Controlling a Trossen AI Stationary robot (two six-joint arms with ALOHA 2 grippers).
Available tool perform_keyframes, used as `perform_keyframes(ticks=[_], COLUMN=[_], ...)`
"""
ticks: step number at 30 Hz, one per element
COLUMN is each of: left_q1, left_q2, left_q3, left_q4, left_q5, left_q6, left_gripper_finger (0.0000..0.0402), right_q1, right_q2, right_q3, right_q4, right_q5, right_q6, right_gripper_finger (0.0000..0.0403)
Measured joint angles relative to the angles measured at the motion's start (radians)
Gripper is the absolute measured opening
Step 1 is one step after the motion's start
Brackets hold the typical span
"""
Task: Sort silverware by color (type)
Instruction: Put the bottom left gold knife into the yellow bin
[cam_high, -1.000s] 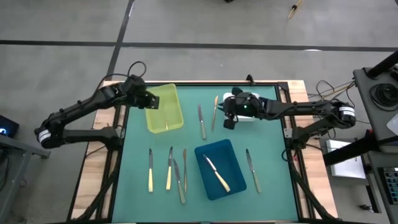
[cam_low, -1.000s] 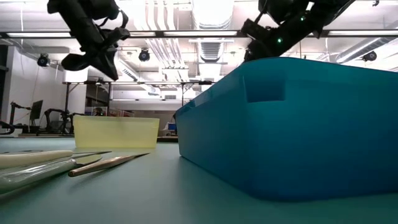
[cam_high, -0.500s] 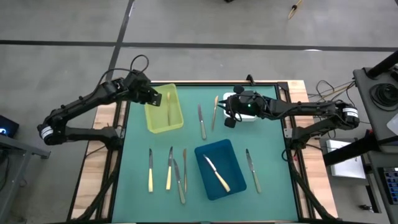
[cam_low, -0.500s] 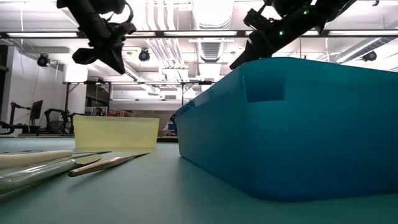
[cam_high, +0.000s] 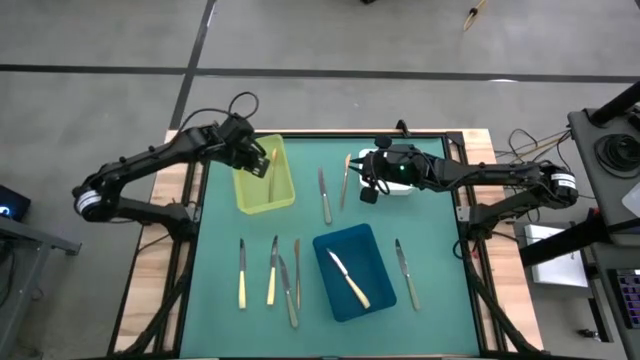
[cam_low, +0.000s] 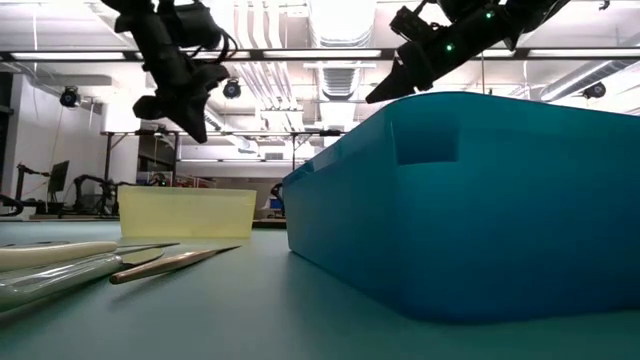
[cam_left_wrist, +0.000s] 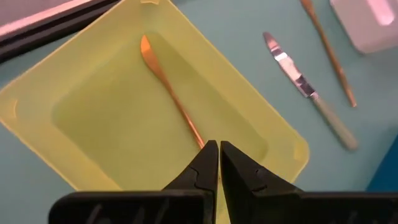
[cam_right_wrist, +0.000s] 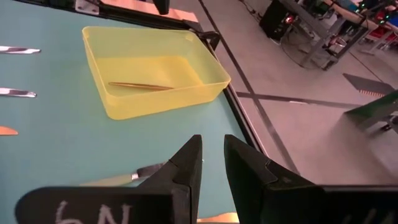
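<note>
Left gripper (cam_left_wrist: 219, 163) hangs above the yellow tray (cam_left_wrist: 74, 93), fingers together and empty; a gold knife (cam_left_wrist: 171, 93) already lies inside the tray. Right gripper (cam_right_wrist: 212, 163) waits over the table's far side near the white tray (cam_high: 400, 187), fingers slightly apart, nothing between them. Two more knives (cam_high: 324, 195) lie between the trays; others lie in a row near the front edge (cam_high: 270, 272), and one sits in the blue tray (cam_high: 378, 290). Risk: closely packed knives in the front row may shift together during a pick.
</note>
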Motion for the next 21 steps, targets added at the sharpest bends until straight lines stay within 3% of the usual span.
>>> perform_keyframes(ticks=[12,21], left_q1=[-0.008,-0.015], left_q2=[0.182,0.308], left_q3=[-0.001,-0.001], left_q4=[0.005,0.002], left_q5=[-0.002,-0.002], left_q6=[0.218,0.281], left_gripper_finger=[0.0,0.0], right_q1=[0.0,0.0], right_q2=[0.0,0.0], right_q3=[0.001,0.001], right_q4=[-0.005,-0.005], right_q5=[0.0,0.0], right_q6=[-0.017,-0.031], right_gripper_finger=[0.0059,0.0059])
